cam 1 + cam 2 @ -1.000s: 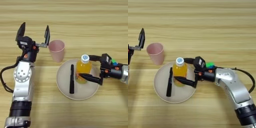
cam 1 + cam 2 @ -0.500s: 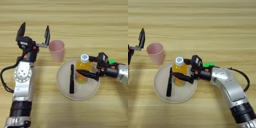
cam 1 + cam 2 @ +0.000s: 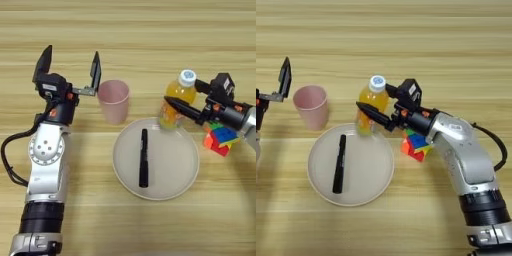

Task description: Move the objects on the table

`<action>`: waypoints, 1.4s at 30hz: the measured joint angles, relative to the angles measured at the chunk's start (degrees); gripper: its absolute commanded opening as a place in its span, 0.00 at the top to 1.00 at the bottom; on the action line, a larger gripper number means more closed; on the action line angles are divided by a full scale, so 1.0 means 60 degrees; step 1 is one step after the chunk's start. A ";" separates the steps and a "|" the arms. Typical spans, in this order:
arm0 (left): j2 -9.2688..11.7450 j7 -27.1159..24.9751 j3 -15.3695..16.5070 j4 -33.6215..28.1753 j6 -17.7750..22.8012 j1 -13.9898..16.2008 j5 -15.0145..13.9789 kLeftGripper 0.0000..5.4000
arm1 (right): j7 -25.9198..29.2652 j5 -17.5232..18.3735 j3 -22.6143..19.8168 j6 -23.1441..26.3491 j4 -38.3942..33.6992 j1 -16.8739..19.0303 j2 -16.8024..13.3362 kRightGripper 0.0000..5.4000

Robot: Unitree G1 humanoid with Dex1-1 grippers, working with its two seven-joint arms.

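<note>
The right gripper (image 3: 376,111) clamps the orange-juice bottle (image 3: 369,104), lifted and tilted over the plate's (image 3: 176,170) far rim; the pen (image 3: 144,157) lies on the plate. Left gripper (image 3: 70,67), fingers apart, hovers beside the pink cup (image 3: 113,101).

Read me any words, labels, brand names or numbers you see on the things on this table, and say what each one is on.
No text can be read anywhere.
Juice bottle, held in the right pincer: no label legible.
Pink cup, black pen, plate, colour cube: no markings visible.
</note>
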 measured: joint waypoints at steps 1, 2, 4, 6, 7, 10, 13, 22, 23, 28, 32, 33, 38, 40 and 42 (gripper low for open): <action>-0.0006 0.0001 -0.0003 0.0004 -0.0014 -0.0001 0.0007 0.00 | -0.0225 -0.0015 -0.0166 -0.0060 0.0175 -0.0202 0.0047 0.34; -0.0012 0.0002 -0.0002 0.0010 -0.0016 -0.0001 0.0008 0.00 | -0.0397 -0.0077 -0.0283 -0.0109 0.0308 -0.0355 0.0075 0.34; -0.0027 0.0006 -0.0007 0.0019 -0.0028 -0.0003 0.0008 0.00 | -0.0923 -0.0310 -0.0546 -0.0295 0.0774 -0.0796 0.0115 0.34; -0.0032 0.0011 -0.0010 0.0023 -0.0029 -0.0003 0.0011 0.00 | -0.1380 -0.0586 -0.0717 -0.0558 0.1238 -0.1139 0.0154 0.34; -0.0035 0.0013 -0.0011 0.0023 -0.0030 -0.0003 0.0012 0.00 | -0.1613 -0.0780 -0.0749 -0.0715 0.1480 -0.1268 0.0166 0.34; -0.0051 0.0015 -0.0012 0.0025 -0.0032 -0.0004 0.0014 0.00 | -0.2005 -0.1302 -0.0737 -0.1126 0.2016 -0.1389 0.0208 0.34; -0.0059 0.0018 -0.0013 0.0040 -0.0033 -0.0010 0.0044 0.00 | -0.2253 -0.1516 -0.0768 -0.1393 0.2628 -0.1581 0.0247 0.34; -0.0061 0.0019 -0.0001 0.0185 -0.0040 -0.0050 0.0073 0.00 | -0.2641 -0.2058 -0.0899 -0.2415 0.4636 -0.2111 0.0365 0.35; -0.0059 0.0019 0.0003 0.0210 -0.0043 -0.0063 0.0074 0.00 | -0.2640 -0.2130 -0.0903 -0.2634 0.5010 -0.2170 0.0368 0.35; -0.0056 0.0019 0.0014 0.0298 -0.0055 -0.0100 0.0072 0.00 | -0.2641 -0.2242 -0.0961 -0.3224 0.6475 -0.2281 0.0459 0.35; -0.0051 0.0019 0.0021 0.0300 -0.0059 -0.0100 0.0072 0.00 | -0.2632 -0.2265 -0.1001 -0.3634 0.7197 -0.2508 0.0520 0.35; -0.0051 0.0019 0.0023 0.0300 -0.0059 -0.0100 0.0072 0.00 | -0.2635 -0.2287 -0.1005 -0.3731 0.7348 -0.2574 0.0522 0.35; -0.0049 0.0019 0.0027 0.0297 -0.0058 -0.0100 0.0072 0.00 | -0.2628 -0.2349 -0.1011 -0.4130 0.7873 -0.2780 0.0545 0.35; -0.0049 0.0021 0.0027 0.0296 -0.0058 -0.0100 0.0072 0.00 | -0.2617 -0.2348 -0.1020 -0.4253 0.8045 -0.2846 0.0552 0.31; -0.0049 0.0025 0.0027 0.0295 -0.0058 -0.0099 0.0073 0.00 | -0.2606 -0.2351 -0.1030 -0.4324 0.8155 -0.2890 0.0552 0.26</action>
